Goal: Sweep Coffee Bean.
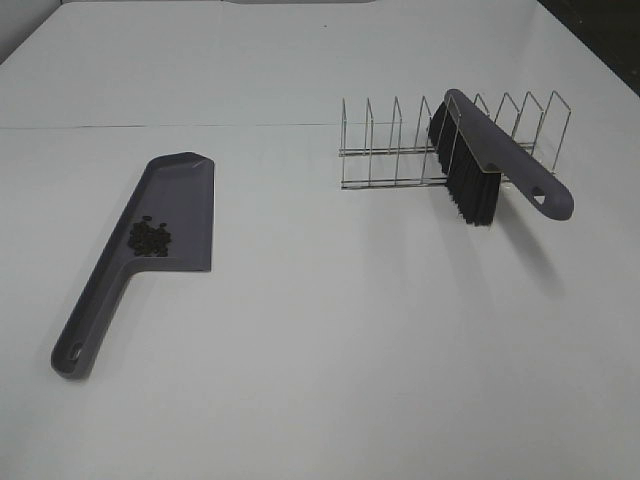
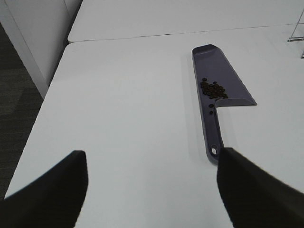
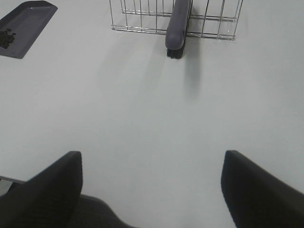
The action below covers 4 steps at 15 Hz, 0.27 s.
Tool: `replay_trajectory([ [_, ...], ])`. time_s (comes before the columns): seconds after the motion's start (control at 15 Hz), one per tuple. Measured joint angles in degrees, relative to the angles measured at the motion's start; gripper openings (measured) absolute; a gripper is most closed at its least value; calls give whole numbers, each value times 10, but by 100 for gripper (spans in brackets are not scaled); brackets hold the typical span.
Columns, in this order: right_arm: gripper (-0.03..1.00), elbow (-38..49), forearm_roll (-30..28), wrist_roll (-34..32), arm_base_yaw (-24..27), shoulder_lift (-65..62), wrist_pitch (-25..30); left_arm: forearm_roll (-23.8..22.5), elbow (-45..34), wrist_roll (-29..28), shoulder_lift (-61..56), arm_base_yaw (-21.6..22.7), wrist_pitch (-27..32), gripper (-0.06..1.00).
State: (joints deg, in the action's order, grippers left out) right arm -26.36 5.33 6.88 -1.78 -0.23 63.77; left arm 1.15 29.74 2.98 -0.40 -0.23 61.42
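A cluster of dark coffee beans lies inside the grey-purple dustpan, which lies flat on the white table at the left. The beans and dustpan also show in the left wrist view, and in the right wrist view's corner. The brush, with grey handle and black bristles, rests in the wire rack at the back right; it shows in the right wrist view. My left gripper is open, short of the dustpan's handle. My right gripper is open, well back from the rack. Neither arm shows in the high view.
The wire rack stands at the back right. A seam between table sections runs across behind the dustpan. The table's left edge drops to a dark floor.
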Motion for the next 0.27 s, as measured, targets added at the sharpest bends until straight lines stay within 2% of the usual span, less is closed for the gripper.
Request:
replay_trajectory([
  [0.27, 75, 0, 0, 0, 0, 0, 0, 0, 0, 0, 0, 0, 0, 70],
])
